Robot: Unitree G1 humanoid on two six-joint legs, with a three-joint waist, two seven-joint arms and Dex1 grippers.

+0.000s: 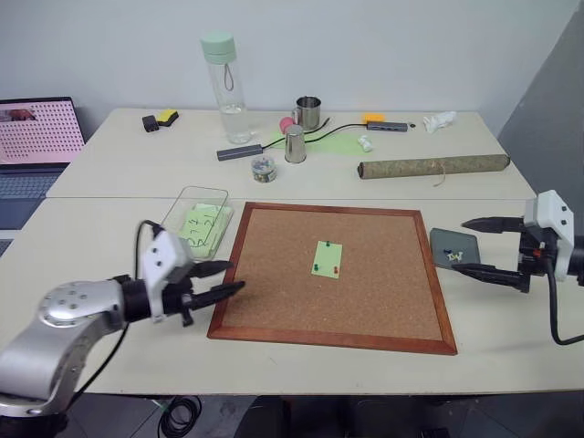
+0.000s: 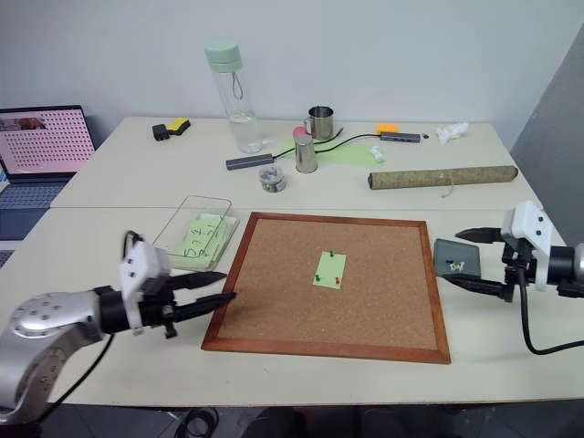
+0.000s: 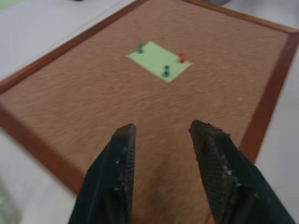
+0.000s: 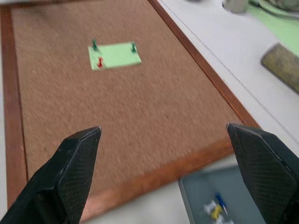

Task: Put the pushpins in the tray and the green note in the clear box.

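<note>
The green note (image 1: pixel 328 258) lies in the middle of the cork board (image 1: pixel 274 301). Three pushpins hold it there: a red one (image 1: pixel 336 271) and two green ones (image 1: pixel 316 268) (image 3: pixel 140 46). My left gripper (image 1: pixel 235 276) hovers over the board's left frame and points at the note. Its fingers (image 3: pixel 117 168) stand a little apart with nothing between them. My right gripper (image 1: pixel 461 245) is wide open and empty beside the dark grey tray (image 1: pixel 447 239), which holds a few small pins. The clear box (image 1: pixel 187 197) sits left of the board with written green notes inside.
At the back stand a bottle (image 1: pixel 225 87), two metal cups (image 1: pixel 308 112) (image 1: pixel 295 144), a small glass jar (image 1: pixel 263 167) and a rolled cork tube (image 1: pixel 433 167). A laptop (image 1: pixel 36 137) is at the far left. Bare table lies in front of the board.
</note>
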